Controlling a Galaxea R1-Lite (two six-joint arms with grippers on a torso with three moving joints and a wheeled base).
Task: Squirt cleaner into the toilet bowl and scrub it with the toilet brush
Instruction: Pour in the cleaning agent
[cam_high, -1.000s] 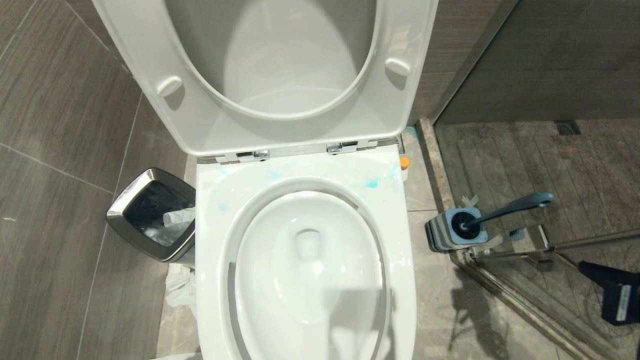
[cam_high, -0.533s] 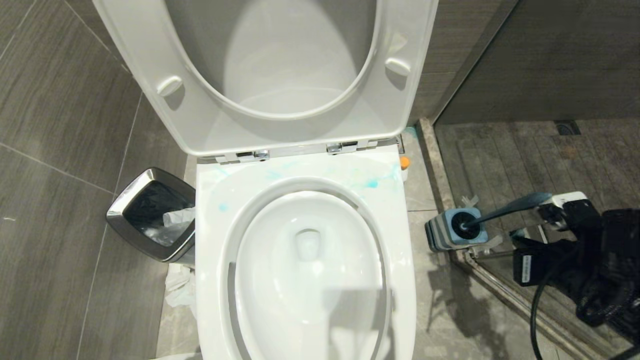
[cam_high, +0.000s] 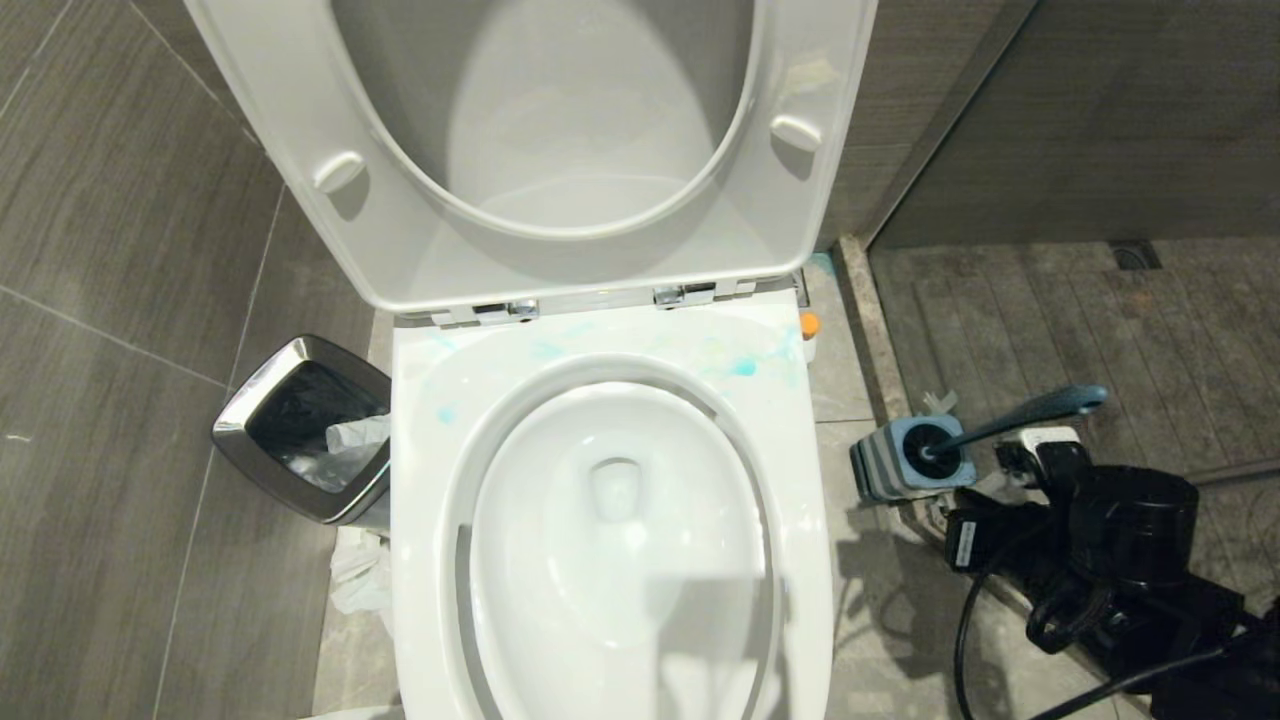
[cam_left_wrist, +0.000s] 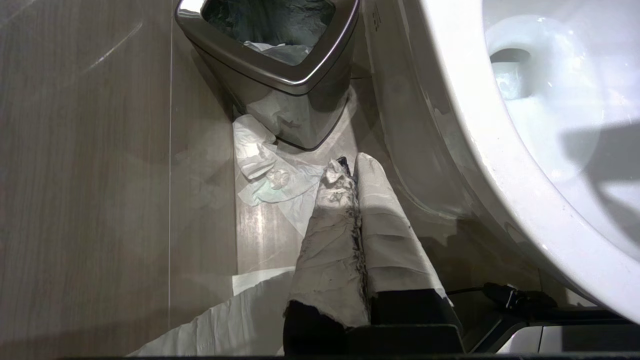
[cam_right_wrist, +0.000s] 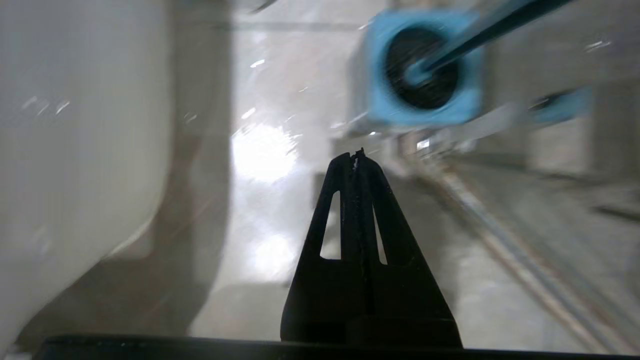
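R arm nearing the brush, fingers pressed together, nothing held.

Toilet bowl (cam_high: 610, 560) stands seat-up w/ only pale cleaner (cam_high: 742, 368) smears on the back rim near the hinges; basin itself looks clean, no blue inside. Risk: right gripper (cam_right_wrist: 356, 159) is closed and aimed short of the holder (cam_high: 905, 458), so if it doesn't open first it may shove the toilet brush (cam_high: 1020, 412) handle or tip the holder by the shower track. Waste bin (cam_high: 300, 425) at bowl's left holds crumpled paper in a dark liner. Holder has the brush head seated, handle leaning out to the right. Left gripper (cam_left_wrist: 350, 170) parked low beside bin, closed, empty.
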